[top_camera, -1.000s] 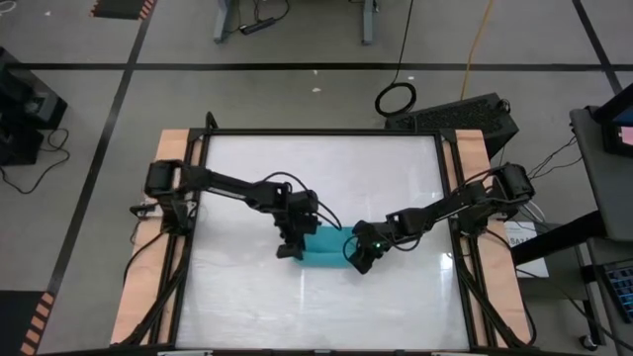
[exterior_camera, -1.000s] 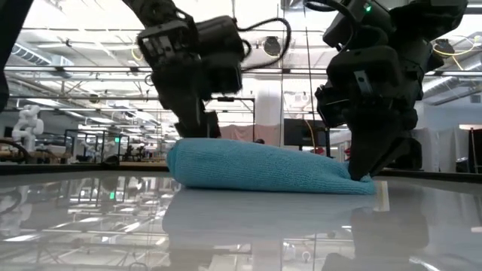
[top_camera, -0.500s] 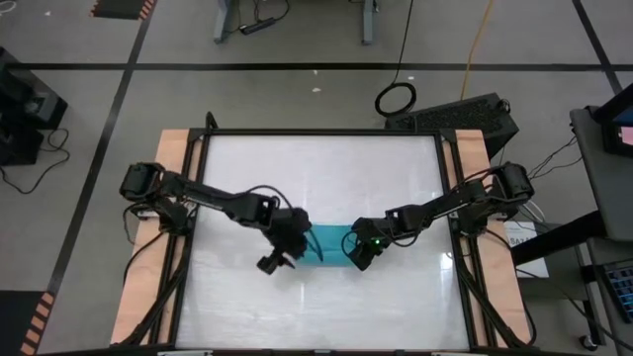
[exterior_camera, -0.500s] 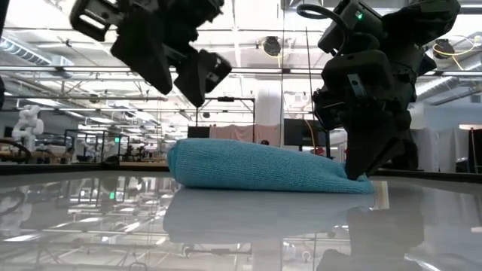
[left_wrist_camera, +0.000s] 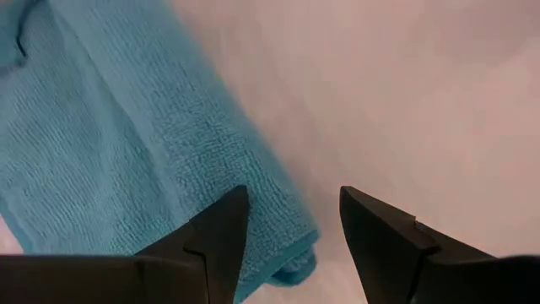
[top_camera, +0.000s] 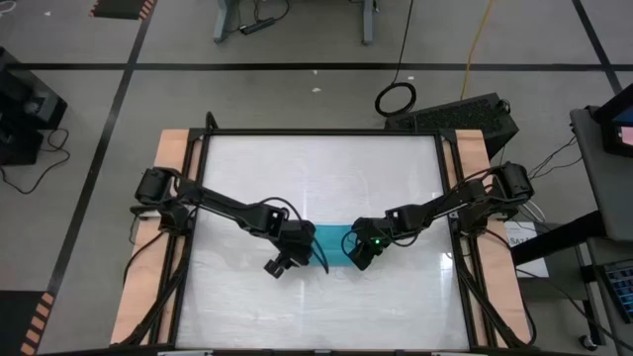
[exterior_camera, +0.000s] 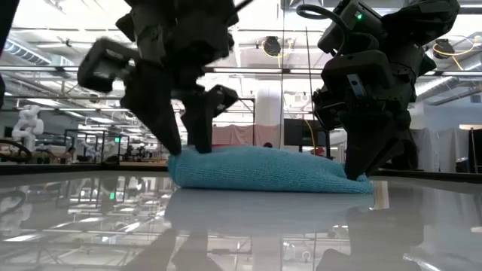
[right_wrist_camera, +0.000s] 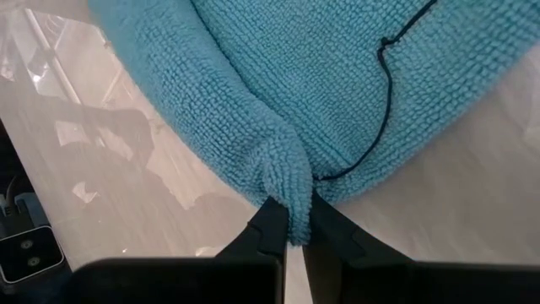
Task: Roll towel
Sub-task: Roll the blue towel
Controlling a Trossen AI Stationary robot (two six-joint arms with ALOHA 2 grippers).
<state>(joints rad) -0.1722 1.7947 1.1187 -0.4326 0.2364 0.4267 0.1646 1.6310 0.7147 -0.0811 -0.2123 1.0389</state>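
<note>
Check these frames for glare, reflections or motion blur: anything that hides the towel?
Low view: the glossy table mirrors the towel and ceiling lights, and the left claw is motion-smeared. High view: mild sheen, towel readable. Right wrist view: the right claw and its pinched fold are sharp.

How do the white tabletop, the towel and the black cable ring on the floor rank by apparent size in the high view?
1. White tabletop, by far the largest.
2. Towel, partly covered by both grippers.
3. Cable ring, close to the towel's visible patch, so this order is unsure.

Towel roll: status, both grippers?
Left gripper open, down at the towel's left end, corner between its fingers. Right gripper shut on the towel's right edge. Towel partly rolled, lying on the table. Nothing in the way.
</note>
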